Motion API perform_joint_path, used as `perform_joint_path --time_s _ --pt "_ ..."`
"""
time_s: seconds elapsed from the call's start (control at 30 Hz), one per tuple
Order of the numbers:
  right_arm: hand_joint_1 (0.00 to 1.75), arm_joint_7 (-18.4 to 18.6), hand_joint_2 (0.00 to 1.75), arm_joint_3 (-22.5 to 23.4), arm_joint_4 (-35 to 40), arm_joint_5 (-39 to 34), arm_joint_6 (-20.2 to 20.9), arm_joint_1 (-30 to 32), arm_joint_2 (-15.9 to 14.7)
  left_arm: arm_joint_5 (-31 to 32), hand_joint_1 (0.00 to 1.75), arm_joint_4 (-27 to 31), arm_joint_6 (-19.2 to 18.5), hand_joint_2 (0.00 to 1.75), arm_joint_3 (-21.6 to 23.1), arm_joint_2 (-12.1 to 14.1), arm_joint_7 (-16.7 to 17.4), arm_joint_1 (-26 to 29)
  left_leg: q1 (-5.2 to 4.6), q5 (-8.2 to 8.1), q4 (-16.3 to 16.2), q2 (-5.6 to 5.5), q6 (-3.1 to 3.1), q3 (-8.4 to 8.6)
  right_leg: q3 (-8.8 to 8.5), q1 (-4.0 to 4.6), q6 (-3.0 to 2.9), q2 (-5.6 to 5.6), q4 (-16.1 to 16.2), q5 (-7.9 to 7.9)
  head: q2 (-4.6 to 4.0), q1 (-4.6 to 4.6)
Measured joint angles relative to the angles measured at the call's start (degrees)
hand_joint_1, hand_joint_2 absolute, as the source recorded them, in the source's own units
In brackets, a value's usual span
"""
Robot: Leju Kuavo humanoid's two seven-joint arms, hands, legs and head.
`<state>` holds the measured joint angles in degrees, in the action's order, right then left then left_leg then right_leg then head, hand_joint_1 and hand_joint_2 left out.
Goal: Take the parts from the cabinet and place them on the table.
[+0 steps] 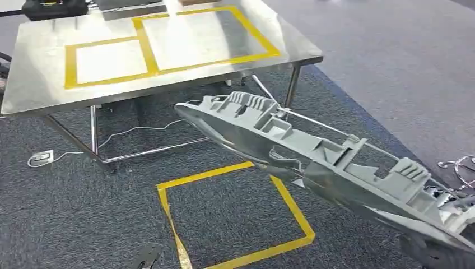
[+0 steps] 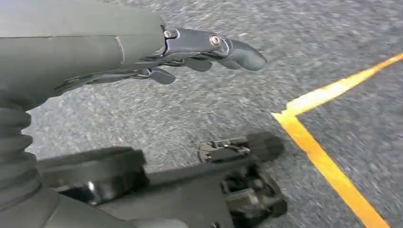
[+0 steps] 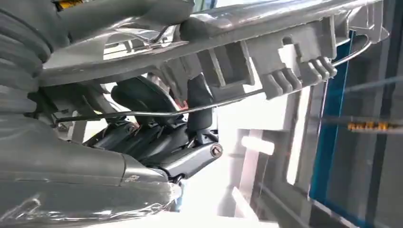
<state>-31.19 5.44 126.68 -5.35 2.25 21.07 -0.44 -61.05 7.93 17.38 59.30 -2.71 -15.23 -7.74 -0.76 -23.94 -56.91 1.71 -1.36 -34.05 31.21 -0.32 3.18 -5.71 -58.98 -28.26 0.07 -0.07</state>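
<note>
Part: long grey moulded plastic part (image 1: 313,154), ribbed and boxed along its back with a glossy curved underside and a thin metal rod beside it, was carried slantwise in the air above the carpet, its far tip near the surface's front edge.
Right hand: dark fingers of the right hand (image 3: 166,137) were wrapped around the part's near end, grasping it.
Left hand: left hand (image 2: 190,57) hung above the carpet with fingers stretched out, released and holding nothing.
Surface: brushed stainless-steel surface (image 1: 39,61) on thin metal legs bore two yellow tape rectangles.
Floor: coarse dark grey carpet (image 1: 73,224) carried a yellow tape square (image 1: 235,216).
</note>
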Motion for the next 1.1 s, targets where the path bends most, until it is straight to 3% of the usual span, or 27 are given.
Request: perform_joint_path --time_s 0.03,0.07,0.13,0.17,0.2,0.27,0.3,0.33,0.37,0.47,0.5,0.53,0.57,0.6,0.63,0.67,0.7,0.73,0.8,0.83,0.87,0.9,0.93,0.97,1.1 --pt "1.75 0.02 1.75 0.0 0.15 0.02 0.04 0.05 0.0 0.09 0.0 0.0 -0.13 1.75 0.04 0.02 0.0 -0.09 0.19 -0.01 0.01 -0.67 -0.2 0.05 0.72 -0.13 0.19 3.38 -2.08 -1.39 -0.02 0.35" --pt "1.75 0.02 1.75 0.02 0.22 -0.07 0.04 0.12 0.0 0.15 0.0 0.0 -0.15 1.75 0.06 -0.07 -0.02 -0.29 0.28 0.05 0.0 -1.4 -0.38 0.03 2.5 -0.16 0.28 4.8 -5.84 -3.44 -0.02 0.48" --pt "1.75 0.22 1.75 0.0 0.22 -0.07 0.02 0.13 0.0 0.42 0.0 0.0 -0.26 1.75 0.18 -0.2 -0.02 -0.5 0.28 -0.02 -0.01 -2.95 -0.55 -0.01 7.24 -0.17 0.51 5.54 -15.14 -7.37 0.0 0.72" --pt "1.75 0.53 1.75 -0.02 0.2 0.0 0.0 0.17 0.0 0.42 0.0 0.0 -0.24 1.75 0.26 -0.26 0.0 -0.46 0.26 -0.01 -0.02 -3.78 -0.55 0.04 8.67 -0.17 0.54 5.55 -17.41 -7.58 0.0 0.72" --pt "1.75 0.74 1.75 -0.02 0.2 0.02 -0.04 0.19 0.0 0.44 0.0 0.0 -0.15 1.75 0.33 -0.26 0.19 -0.39 0.28 -0.01 -0.04 -4.6 -0.54 0.11 8.59 -0.17 0.52 5.57 -16.58 -6.17 -0.02 0.7" --pt "1.75 0.83 1.75 -0.07 0.2 0.0 -0.09 0.17 -0.02 0.44 0.0 0.0 0.0 1.75 0.39 -0.31 0.33 -0.33 0.44 -0.04 -0.1 -6.33 -0.43 0.39 5.04 -0.41 0.48 6.16 -8.58 -0.96 -0.02 0.65" --pt "1.75 0.85 1.75 -0.09 0.22 0.02 -0.18 0.16 0.0 0.48 0.0 0.0 0.15 1.75 0.42 -0.37 0.33 -0.34 0.56 -0.12 -0.16 -7.12 -0.2 0.53 2.45 -0.7 0.6 7.83 -3.18 1.67 -0.02 0.74" --pt "1.75 0.85 1.75 -0.09 0.18 0.0 -0.24 0.12 0.0 0.48 0.0 0.0 0.22 1.75 0.44 -0.35 0.33 -0.38 0.36 -0.11 -0.29 -7.95 0.31 0.47 1.11 -1.17 0.79 11.45 -0.65 1.14 0.0 0.72" --pt "1.75 0.81 1.75 -0.09 0.33 -0.02 -0.31 0.27 0.0 0.5 0.0 0.0 0.22 1.75 0.46 -0.35 0.35 -0.52 0.4 -0.06 -0.82 -8.61 0.53 -0.06 0.57 -1.37 0.5 11.66 0.79 0.9 -0.02 0.63" --pt "1.75 0.9 1.75 -0.09 0.37 -0.02 -0.55 0.16 -0.02 0.5 0.0 0.0 0.31 1.75 0.78 -0.33 0.35 -0.07 0.91 0.84 -0.16 -10.55 1.76 -0.8 0.7 -0.8 -0.4 9.9 0.13 1.11 -0.02 0.61" --pt "1.75 0.9 1.75 -0.09 0.37 -0.02 -0.55 0.14 -0.02 0.5 0.0 0.0 0.33 1.75 0.83 -0.31 0.35 0.04 0.85 0.87 -0.19 -11.31 1.95 -0.89 0.53 -1.26 -0.81 9.04 0.48 1.28 0.0 0.63" --pt "1.75 0.92 1.75 -0.11 0.37 -0.04 -0.55 0.04 -0.02 0.5 0.0 0.0 0.37 1.75 0.87 -0.24 0.35 0.1 0.37 -0.17 -1.18 -7.98 2.23 -1.35 0.35 -1.19 -1.07 8.17 0.55 1.34 -0.02 0.54" --pt "1.75 0.9 1.75 -0.09 0.41 -0.04 -0.55 0.13 -0.02 0.5 0.0 0.0 0.37 1.75 0.92 -0.35 0.37 0.01 0.32 -1.5 -3.19 -5.79 2.47 -2.35 0.32 -1.18 -1.3 7.56 0.56 1.27 0.0 0.06" --pt "1.75 0.83 1.75 -0.07 0.5 -0.09 -0.59 0.21 -0.02 0.5 0.0 0.0 0.37 1.75 1.03 -0.39 0.37 -0.23 0.43 -4.2 -8.52 -3.6 2.81 -4.98 0.33 -0.95 -1.61 6.4 0.55 1.2 -0.02 -0.15" --pt "1.75 0.85 1.75 -0.05 0.5 -0.07 -0.59 0.25 -0.02 0.5 0.0 0.0 0.37 1.75 1.14 -0.39 0.37 -0.34 0.55 -6.03 -12.89 -2.82 2.9 -7.11 0.33 -0.85 -1.69 5.74 0.55 1.15 0.0 -0.18" --pt "1.75 0.85 1.75 -0.04 0.5 -0.07 -0.59 0.23 -0.02 0.52 0.0 0.0 0.37 1.75 1.27 -0.42 0.37 -0.32 0.6 -7.08 -16.52 -2.37 2.95 -8.89 0.35 -0.78 -1.81 5.18 0.54 1.07 -0.02 -0.18" --pt "1.75 0.85 1.75 -0.04 0.5 -0.18 -0.53 0.23 -0.02 0.57 0.0 0.0 0.31 1.75 1.31 -0.42 0.39 -0.2 0.65 -6.67 -17.16 -2.3 2.95 -9.17 0.33 -0.78 -1.81 4.63 0.54 1.06 -0.02 -0.18" --pt "1.75 0.81 1.75 -0.04 0.5 -0.24 -0.46 0.21 -0.02 0.59 0.0 0.0 0.26 1.75 1.33 -0.42 0.42 -0.12 0.65 -5.06 -15.52 -2.3 2.86 -8.3 0.33 -0.76 -1.79 4.29 0.54 1.03 -0.02 -0.2" --pt "1.75 0.7 1.75 -0.07 0.55 -0.24 -0.39 0.1 -0.02 0.59 0.0 0.0 0.22 1.75 1.38 -0.39 0.42 -0.15 0.61 -0.38 -7.09 -2.27 2.34 -3.73 0.14 -0.73 -1.7 3.93 0.54 0.97 -0.02 -0.2" --pt "1.75 0.61 1.75 -0.09 0.57 -0.26 -0.37 0.08 -0.02 0.59 0.0 0.0 0.2 1.75 1.38 -0.39 0.41 -0.21 0.48 1.12 -2.66 -1.86 1.89 -1.24 0.05 -0.73 -1.56 3.83 0.54 0.89 -0.02 -0.2" --pt "1.75 0.52 1.75 -0.09 0.63 -0.3 -0.39 0.1 -0.02 0.59 0.0 0.0 0.11 1.75 1.38 -0.42 0.42 -0.34 0.24 0.1 -0.83 -1.63 1.67 -0.24 0.23 -0.24 -1.17 3.82 0.26 0.67 -0.02 -0.2" --pt "1.75 0.46 1.75 -0.09 0.68 -0.31 -0.44 0.1 -0.02 0.59 0.0 0.0 0.04 1.75 1.4 -0.44 0.42 -0.46 0.29 -0.11 -0.5 -1.66 1.53 -0.34 0.47 -0.28 -1.0 3.78 0.32 0.76 -0.02 -0.09" --pt "1.75 0.46 1.75 -0.09 0.7 -0.31 -0.5 0.09 -0.02 0.57 0.0 0.0 0.02 1.75 1.4 -0.52 0.42 -0.4 0.44 0.22 -0.19 -1.75 1.77 -0.36 0.54 -0.16 -1.21 3.76 0.17 0.63 -0.02 -0.09" --pt "1.75 0.46 1.75 -0.09 0.7 -0.31 -0.57 0.12 -0.02 0.57 0.0 0.0 -0.07 1.75 1.4 -0.5 0.42 -0.31 0.39 0.12 -0.19 -1.76 1.97 -0.35 0.48 -0.2 -1.86 3.81 0.36 0.73 -0.02 -0.09" --pt "1.75 0.39 1.75 -0.22 0.7 -0.35 -0.61 0.1 -0.02 0.57 0.0 0.0 -0.63 1.75 1.4 -0.55 0.42 -0.3 0.32 -0.09 -0.19 -1.79 1.44 -0.23 0.44 -0.24 -1.34 3.78 1.36 1.02 0.0 -0.07"
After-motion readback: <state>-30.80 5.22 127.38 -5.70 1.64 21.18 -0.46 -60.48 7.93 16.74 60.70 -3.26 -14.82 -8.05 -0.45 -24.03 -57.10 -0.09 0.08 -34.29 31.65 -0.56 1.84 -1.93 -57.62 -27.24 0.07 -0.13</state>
